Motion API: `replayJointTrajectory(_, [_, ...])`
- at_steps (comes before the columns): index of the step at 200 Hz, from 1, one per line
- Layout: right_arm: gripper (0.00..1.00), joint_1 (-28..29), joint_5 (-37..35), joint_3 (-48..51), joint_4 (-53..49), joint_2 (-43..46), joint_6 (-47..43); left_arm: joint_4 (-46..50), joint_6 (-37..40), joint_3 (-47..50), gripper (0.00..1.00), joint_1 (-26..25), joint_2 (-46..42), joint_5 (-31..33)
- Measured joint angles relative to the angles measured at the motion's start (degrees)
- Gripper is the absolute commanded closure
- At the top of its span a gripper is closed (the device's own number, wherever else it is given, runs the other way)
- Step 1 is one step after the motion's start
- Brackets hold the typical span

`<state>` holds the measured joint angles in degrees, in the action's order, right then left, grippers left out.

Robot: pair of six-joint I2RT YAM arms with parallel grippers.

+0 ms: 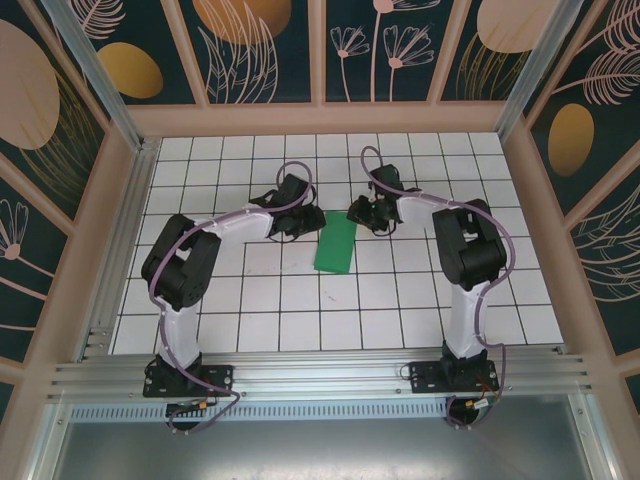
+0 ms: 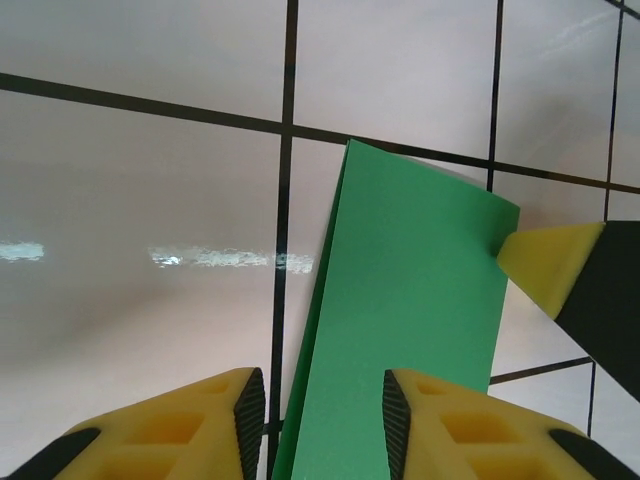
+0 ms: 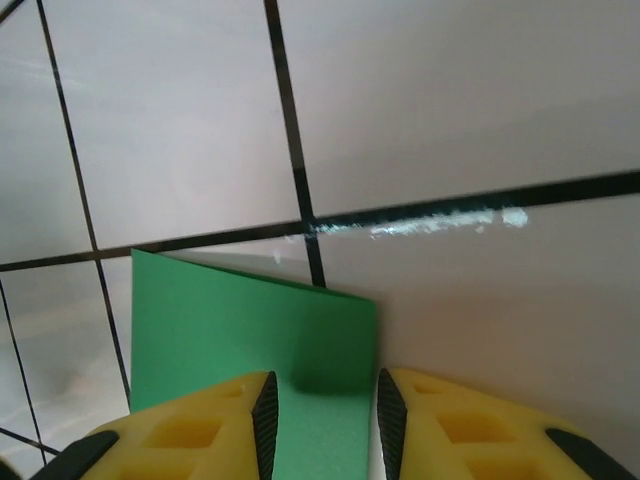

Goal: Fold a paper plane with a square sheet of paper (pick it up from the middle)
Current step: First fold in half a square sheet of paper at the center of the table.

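Two claws are hovering low over the far end of the square sheet of paper (image 1: 334, 246), which is lying folded into a narrow green rectangle in the middle of the desk (image 1: 250, 300), slanting from near-left to far-right. The left claw (image 2: 325, 395) is standing part open w/ the sheet's left edge showing in the gap, gripping nothing. The right claw (image 3: 328, 395) is likewise part open over the far-right corner, also holding nothing. Risk no. 1: w/ pads this close to thin paper, any sideways drift is likely dragging the sheet & skewing the fold. Risk no. 2: the layers seem to be sitting slightly offset along the left edge, so an unpressed crease may be springing open. Risk no. 3: both claws are working near each other, esp. at that corner, so a bump is possible.
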<state>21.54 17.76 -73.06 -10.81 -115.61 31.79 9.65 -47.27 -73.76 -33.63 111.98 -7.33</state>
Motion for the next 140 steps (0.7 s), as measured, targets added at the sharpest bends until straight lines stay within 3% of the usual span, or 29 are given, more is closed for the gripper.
replayJointTrajectory(39, [0.7,1.81,0.07,-3.39,-0.59,-2.45,-2.05,-0.11,-0.35,0.17,0.6,0.74,-1.79,0.59])
replayJointTrajectory(82, [0.55,2.56,1.7,-3.19,-0.17,-2.4,-2.97,-0.81,-0.59,0.17,0.61,0.85,-1.92,-0.15])
replayJointTrajectory(108, [0.52,0.02,1.6,1.88,0.26,2.64,-2.69,-2.19,-0.5,-0.81,0.64,0.85,-0.96,-3.48])
replayJointTrajectory(140, [0.58,-3.23,1.16,8.33,0.59,11.32,-2.25,-3.93,0.15,-6.84,0.72,0.68,4.39,-8.59])
